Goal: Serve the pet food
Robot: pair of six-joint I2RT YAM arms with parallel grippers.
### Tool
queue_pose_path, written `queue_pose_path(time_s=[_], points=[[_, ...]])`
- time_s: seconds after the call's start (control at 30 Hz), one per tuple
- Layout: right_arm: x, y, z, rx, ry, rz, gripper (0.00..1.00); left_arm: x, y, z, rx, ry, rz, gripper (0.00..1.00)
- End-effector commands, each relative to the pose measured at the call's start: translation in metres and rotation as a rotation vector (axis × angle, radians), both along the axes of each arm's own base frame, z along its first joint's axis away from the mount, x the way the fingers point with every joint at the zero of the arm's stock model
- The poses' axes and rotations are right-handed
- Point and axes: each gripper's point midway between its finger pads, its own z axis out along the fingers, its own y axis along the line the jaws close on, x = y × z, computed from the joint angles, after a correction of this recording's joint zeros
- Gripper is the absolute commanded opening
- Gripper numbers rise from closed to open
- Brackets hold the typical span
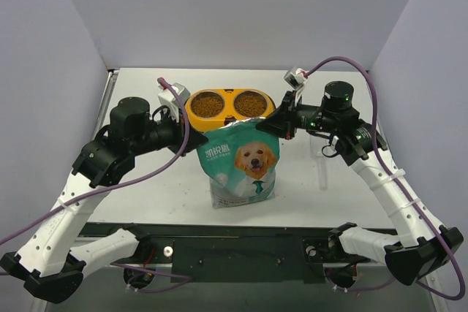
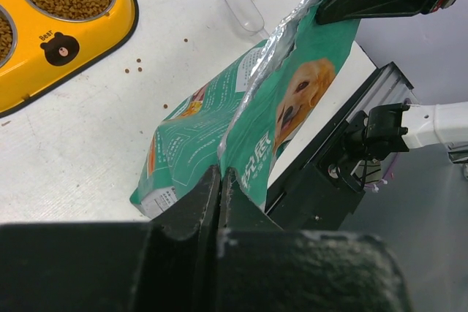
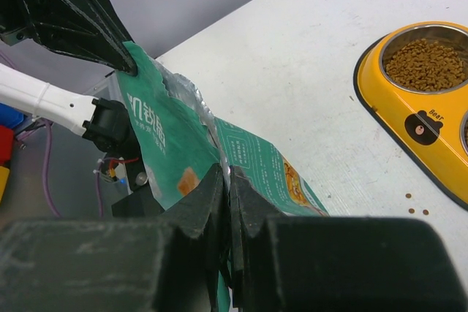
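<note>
Top external view: the pet food (image 1: pixel 208 104) fills both bowls of the yellow feeder (image 1: pixel 191 109) at the back of the table (image 1: pixel 153 188). A few loose pellets (image 2: pixel 135 69) lie beside it. Just in front stands the teal bag (image 1: pixel 245 169). My left pincer (image 1: pixel 197 144) is clamped on one top corner and my right pincer (image 1: pixel 267 123) on the other.

White table (image 1: pixel 146 195): feeder (image 1: pixel 228 117), bag (image 1: pixel 245 169), scoop (image 2: pixel 241 5), kibble (image 2: pixel 139 70)

Left arm (image 1: pixel 110 153), right arm (image 1: pixel 386 180): elbows out, forearms angled inward. 2 grippers at same height. Left gripper (image 1: pixel 196 144) jaws closed on bag (image 1: pixel 245 169) top corner; right gripper (image 1: pixel 273 123) closed on opposite corner.
</note>
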Motion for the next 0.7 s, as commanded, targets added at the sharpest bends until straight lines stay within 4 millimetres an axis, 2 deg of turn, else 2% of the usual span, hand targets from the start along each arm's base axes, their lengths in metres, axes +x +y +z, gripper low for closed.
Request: queue_pose_path(time_s=[0.0, 0.07, 0.17, 0.23, 0.27, 0.43, 0.47, 0.5, 0.53, 0.57, 0.67], points=[[0.007, -0.010, 0.042, 0.055, -0.168, -0.056, 0.00, 0.000, 0.013, 0.017, -0.031, -0.069, 0.052, 0.20], [0.006, -0.010, 0.041, 0.057, -0.160, -0.052, 0.00, 0.003, 0.011, 0.018, -0.049, -0.066, 0.064, 0.27], [0.005, -0.008, 0.041, 0.059, -0.156, -0.048, 0.00, 0.009, 0.008, 0.022, -0.068, -0.078, 0.072, 0.26], [0.004, -0.008, 0.041, 0.060, -0.157, -0.045, 0.00, 0.013, 0.005, 0.025, -0.077, -0.089, 0.074, 0.04], [0.004, -0.007, 0.040, 0.059, -0.154, -0.042, 0.00, 0.015, 0.004, 0.028, -0.085, -0.100, 0.072, 0.00], [0.001, -0.004, 0.041, 0.055, -0.155, -0.026, 0.00, 0.015, -0.009, 0.039, -0.133, -0.116, 0.015, 0.00], [0.001, -0.003, 0.041, 0.053, -0.155, -0.024, 0.00, 0.013, -0.010, 0.042, -0.137, -0.113, 0.004, 0.05], [0.001, -0.002, 0.041, 0.049, -0.157, -0.020, 0.00, 0.014, -0.011, 0.041, -0.136, -0.105, 0.002, 0.27], [0.000, -0.002, 0.041, 0.048, -0.160, -0.018, 0.00, 0.014, -0.014, 0.042, -0.141, -0.103, -0.011, 0.35], [-0.001, -0.001, 0.040, 0.045, -0.157, -0.015, 0.00, 0.015, -0.016, 0.041, -0.138, -0.099, -0.015, 0.40], [-0.001, -0.001, 0.040, 0.043, -0.158, -0.013, 0.00, 0.020, -0.019, 0.039, -0.130, -0.097, -0.022, 0.44]])
